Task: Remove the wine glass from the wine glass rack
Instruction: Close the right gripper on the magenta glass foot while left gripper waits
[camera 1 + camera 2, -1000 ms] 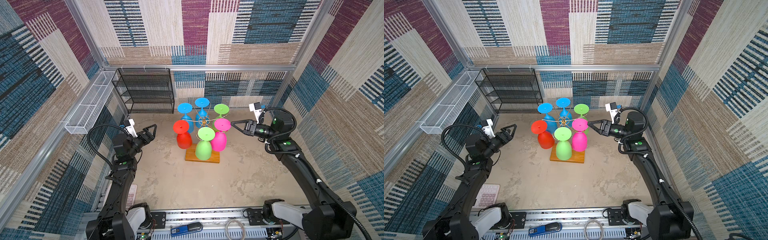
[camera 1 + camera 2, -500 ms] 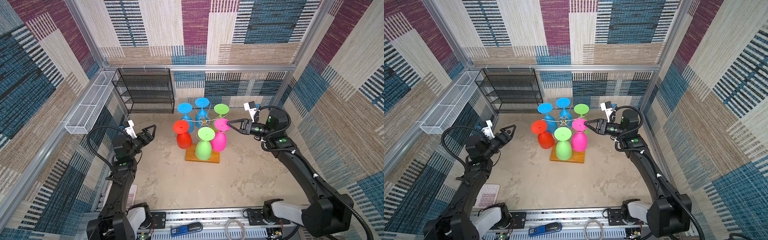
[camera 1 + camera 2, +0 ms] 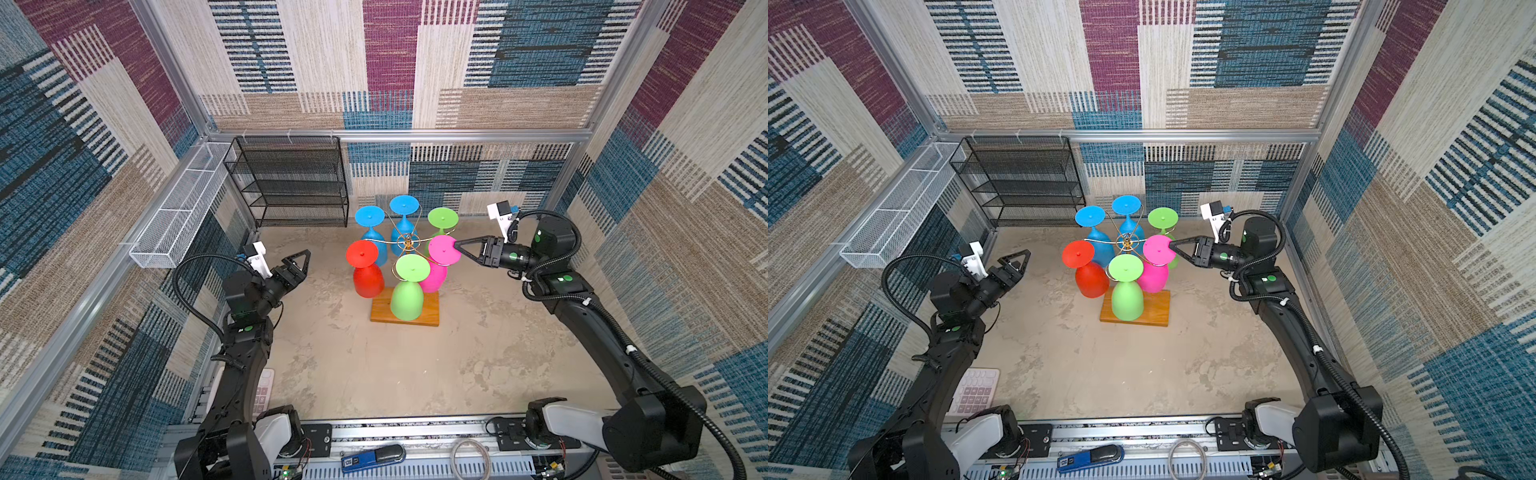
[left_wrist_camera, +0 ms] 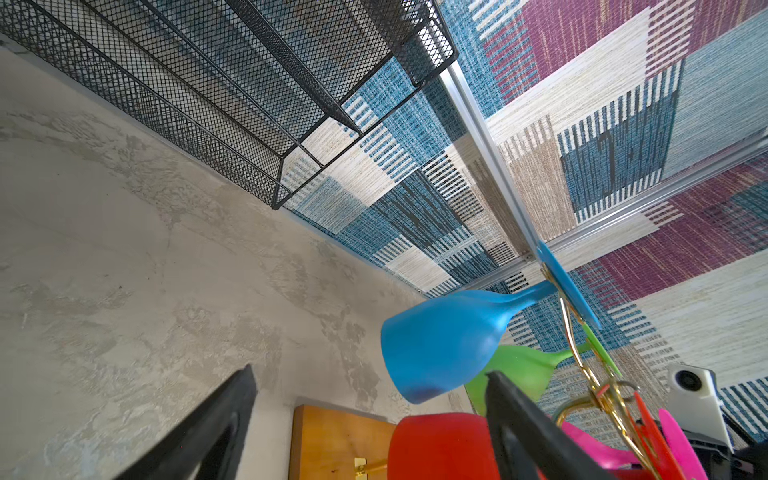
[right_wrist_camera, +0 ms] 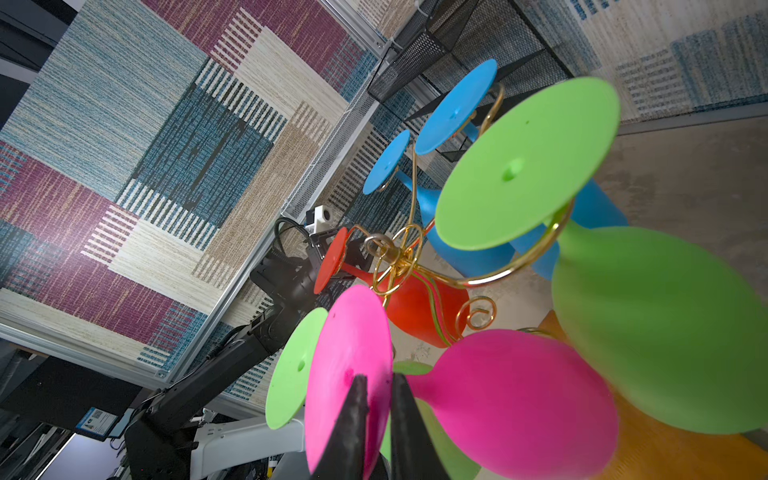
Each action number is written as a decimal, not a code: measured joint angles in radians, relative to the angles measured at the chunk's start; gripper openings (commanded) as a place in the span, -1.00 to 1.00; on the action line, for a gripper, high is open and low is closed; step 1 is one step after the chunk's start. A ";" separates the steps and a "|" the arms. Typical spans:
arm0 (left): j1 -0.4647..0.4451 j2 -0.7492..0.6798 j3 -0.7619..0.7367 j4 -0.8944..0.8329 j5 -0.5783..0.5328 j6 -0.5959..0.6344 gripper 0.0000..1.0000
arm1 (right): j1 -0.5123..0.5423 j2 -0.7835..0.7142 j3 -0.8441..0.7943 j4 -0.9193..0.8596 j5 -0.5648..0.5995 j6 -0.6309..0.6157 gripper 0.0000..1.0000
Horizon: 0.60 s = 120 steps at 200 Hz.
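Wine glass rack (image 3: 384, 311): gold wire scrolls on an orange-brown wooden base, mid-table (image 3: 374, 374).
Pink wine glass (image 3: 444, 250): matte, hung bowl-down on the rack's right side, round foot uppermost.
Right gripper (image 5: 376, 380): pinched narrow on that foot's rim.
Left gripper (image 3: 302, 266): wide, holding nothing, well apart from the rack.

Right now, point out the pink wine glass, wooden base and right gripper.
pink wine glass (image 5: 511, 403): right wrist view, bowl.
wooden base (image 3: 431, 313): in a top view, bare end.
right gripper (image 5: 377, 376): right wrist view, between fingers.
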 measured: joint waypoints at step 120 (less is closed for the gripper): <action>0.018 0.001 -0.008 0.056 0.029 -0.064 0.78 | 0.000 0.006 0.038 -0.034 -0.012 0.035 -0.86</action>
